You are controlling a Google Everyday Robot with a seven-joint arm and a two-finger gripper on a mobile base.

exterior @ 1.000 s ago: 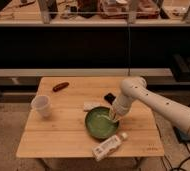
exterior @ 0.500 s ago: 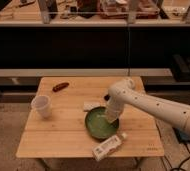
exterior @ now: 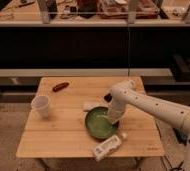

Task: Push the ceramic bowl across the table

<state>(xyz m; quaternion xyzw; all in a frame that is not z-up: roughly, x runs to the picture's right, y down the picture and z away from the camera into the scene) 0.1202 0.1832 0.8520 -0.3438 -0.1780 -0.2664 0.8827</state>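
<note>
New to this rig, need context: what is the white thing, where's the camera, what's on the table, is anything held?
The white thing is a robot arm reaching in from the right. Its gripper hangs low over the right side of the green ceramic bowl; whether it touches or holds the bowl cannot be told. There is a single camera, looking down at the wooden table from in front. Also on the table: a white cup at left, a small reddish item toward the back, a white bottle lying near the front edge, and a pale flat item behind the bowl.
</note>
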